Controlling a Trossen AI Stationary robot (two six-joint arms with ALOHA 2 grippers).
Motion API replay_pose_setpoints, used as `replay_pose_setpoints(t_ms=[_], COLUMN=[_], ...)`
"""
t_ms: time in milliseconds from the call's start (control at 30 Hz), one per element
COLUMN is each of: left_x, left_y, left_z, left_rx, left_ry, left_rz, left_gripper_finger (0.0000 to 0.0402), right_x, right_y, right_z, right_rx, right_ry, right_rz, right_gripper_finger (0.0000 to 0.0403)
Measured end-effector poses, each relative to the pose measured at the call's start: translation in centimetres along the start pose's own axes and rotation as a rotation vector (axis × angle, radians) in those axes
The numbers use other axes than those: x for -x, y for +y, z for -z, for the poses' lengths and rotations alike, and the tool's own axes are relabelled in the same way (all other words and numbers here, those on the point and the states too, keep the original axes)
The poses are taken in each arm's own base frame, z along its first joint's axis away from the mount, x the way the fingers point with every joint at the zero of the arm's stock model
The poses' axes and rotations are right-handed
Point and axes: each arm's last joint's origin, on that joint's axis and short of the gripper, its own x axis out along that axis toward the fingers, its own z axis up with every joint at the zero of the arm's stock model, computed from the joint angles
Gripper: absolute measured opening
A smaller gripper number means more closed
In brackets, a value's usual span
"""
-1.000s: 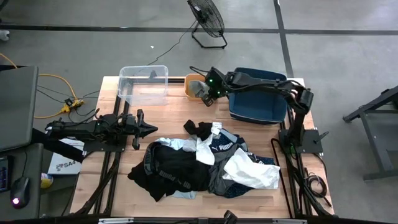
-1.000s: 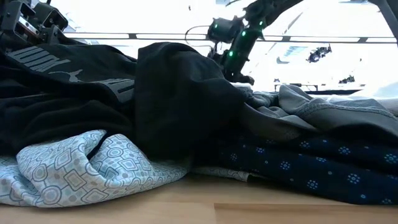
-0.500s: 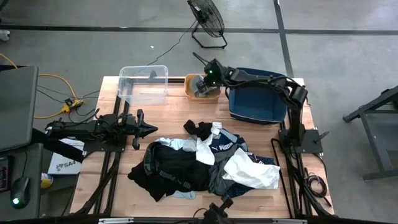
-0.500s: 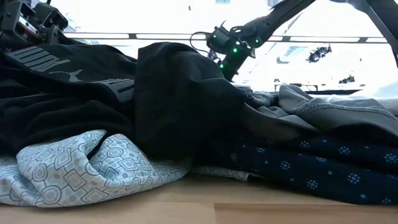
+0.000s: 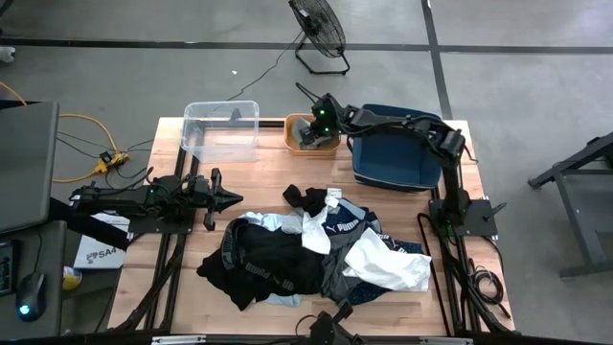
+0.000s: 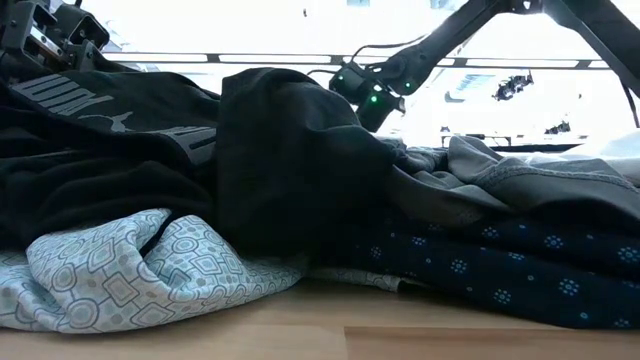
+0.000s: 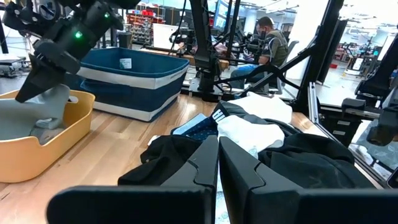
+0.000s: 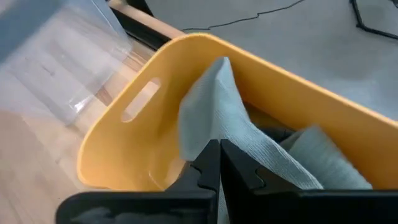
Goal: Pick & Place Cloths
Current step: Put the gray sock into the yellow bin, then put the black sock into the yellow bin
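right gripper hangs over the orange bin at the far edge of the table, its fingers pinched tight on a grey cloth; that cloth drapes from the fingertips down into the bin, one fold standing up against the bin's inner wall, the rest slumped on the floor of it; the orange bin sits between the clear bin and the dark blue bin, just beside each; left gripper waits well above the table's left side, fingers closed on nothing, pointing toward the pile; the remaining cloths lie heaped in the middle and near part of the table, the heap's long axis running left to right; a black piece with white lettering spreads to the left end, a white piece to the right end, a navy dotted piece under grey folds, a light blue patterned piece at the near edge; bare wood shows left of the heap and between heap and bins.
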Motion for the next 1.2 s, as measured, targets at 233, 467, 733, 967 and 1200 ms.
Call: replay_pose_setpoints(t_ms=[233,467,733,967,1200], left_x=[0.0,0.0,0.0,0.0,0.0], left_y=[0.0,0.0,0.0,0.0,0.0], left_z=[0.0,0.0,0.0,0.0,0.0], left_rx=[0.0,0.0,0.0,0.0,0.0], left_ry=[0.0,0.0,0.0,-0.001,0.0], left_rz=[0.001,0.001,0.001,0.001,0.001], left_gripper_finger=[0.0012,0.0012,0.0012,0.0012,0.0012], right_x=[0.5,2.3,8.4,13.5,13.4], right_y=[1.0,3.1,5.6,7.6,9.3], right_z=[-0.8,-1.1,1.5,4.9,8.3], right_rx=[0.009,0.11,0.283,0.458,0.586], right_ry=[0.003,0.105,0.411,0.609,0.659], right_rz=[-0.132,-0.146,-0.1,0.086,0.054], right_gripper_finger=[0.0003,0.0003,0.0003,0.0003,0.0003])
